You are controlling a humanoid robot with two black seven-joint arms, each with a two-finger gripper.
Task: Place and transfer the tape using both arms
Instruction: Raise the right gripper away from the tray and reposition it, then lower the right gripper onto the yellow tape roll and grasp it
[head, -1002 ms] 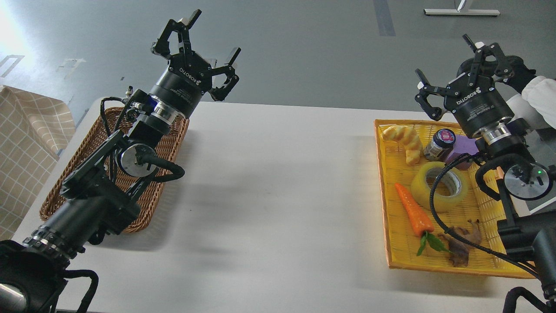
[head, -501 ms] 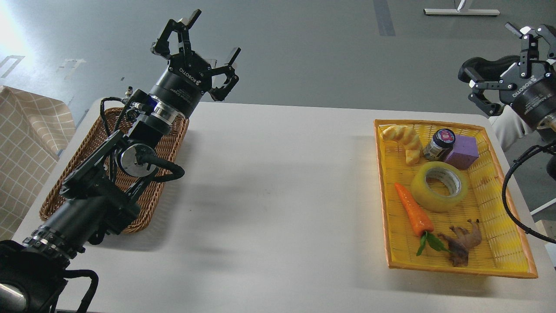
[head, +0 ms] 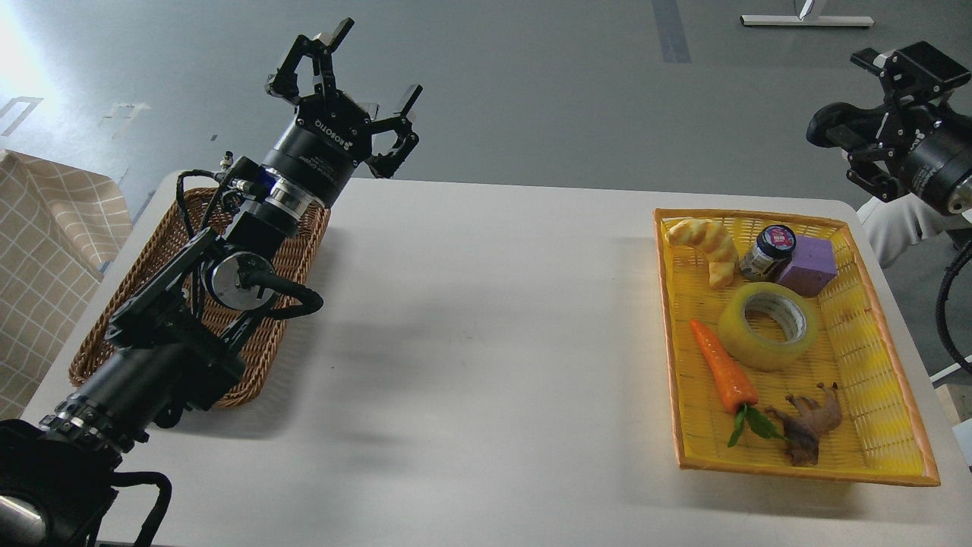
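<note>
While no grasp is yet made, the tape (head: pixel 768 325) lies flat mid yellow tray (head: pixel 907 395), beside the carrot (head: pixel 724 367). Left gripper (head: pixel 363 80): spread, empty. Right gripper (head: pixel 885 99): open, empty, beyond the tray. Next, likely: right descends onto tape.

Bright yellow tray (head: pixel 873 357) with an orange rim. Inside it, a translucent yellow tape roll (head: pixel 768 327) with a grey-white core. Just left of the tape, an orange carrot (head: pixel 721 368) with green leaves. Beyond the tape, a purple block (head: pixel 811 266), a black-lidded jar (head: pixel 768 251), pale yellow bread (head: pixel 706 247). White table (head: pixel 486 327); brown wicker basket (head: pixel 258 334); beige checked cloth (head: pixel 45 258).
</note>
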